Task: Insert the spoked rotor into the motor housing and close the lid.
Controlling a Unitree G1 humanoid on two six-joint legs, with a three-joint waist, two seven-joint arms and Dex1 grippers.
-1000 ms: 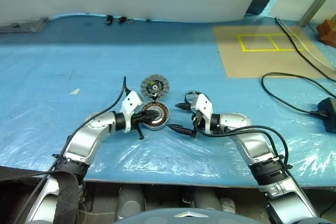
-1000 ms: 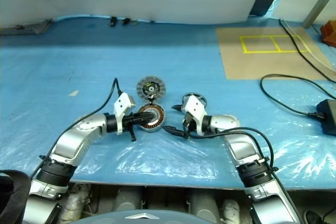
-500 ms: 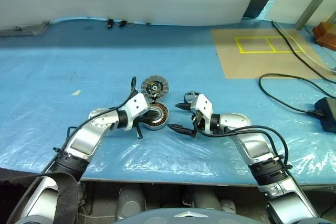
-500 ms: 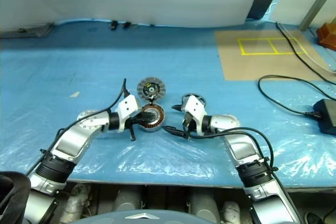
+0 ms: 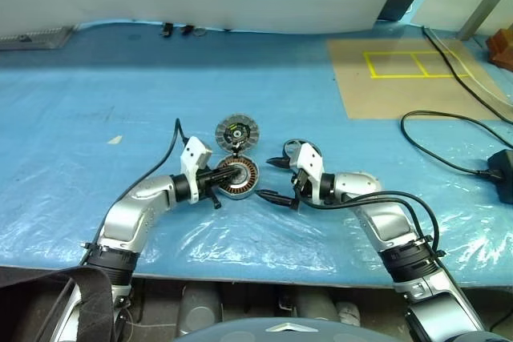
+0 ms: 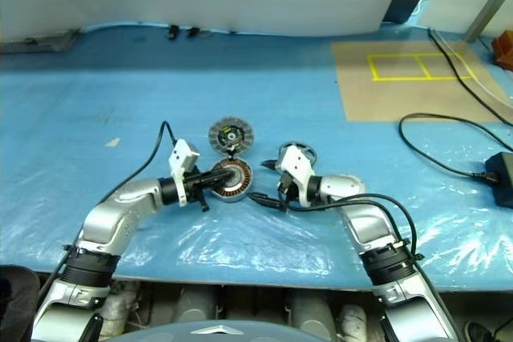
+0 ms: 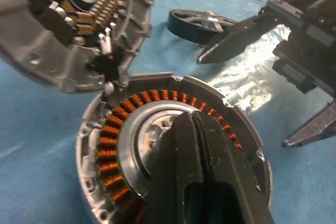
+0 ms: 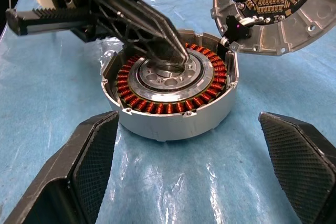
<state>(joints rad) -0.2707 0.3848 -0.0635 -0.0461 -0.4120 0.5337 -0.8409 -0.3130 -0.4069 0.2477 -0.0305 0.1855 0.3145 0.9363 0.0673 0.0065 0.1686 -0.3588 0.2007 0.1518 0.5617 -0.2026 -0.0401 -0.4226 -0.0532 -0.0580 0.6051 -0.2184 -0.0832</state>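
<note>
The rotor (image 7: 199, 23) lies flat on the counter (image 5: 120, 94) beside the open housing (image 8: 168, 95). It looks hard, thin and light (grab its rim). Left end effector (image 8: 176, 51) closed and empty, right end effector (image 5: 271, 179) wide.

The left gripper (image 5: 227, 179) now sits rolled about its own axis compared with a second ago: its white wrist block stands more upright, and the cable behind it has swung to the left over the blue sheet (image 5: 96, 102). Its closed fingertips (image 8: 176, 51) remain pressed together over the centre of the motor housing (image 8: 170, 90).
</note>
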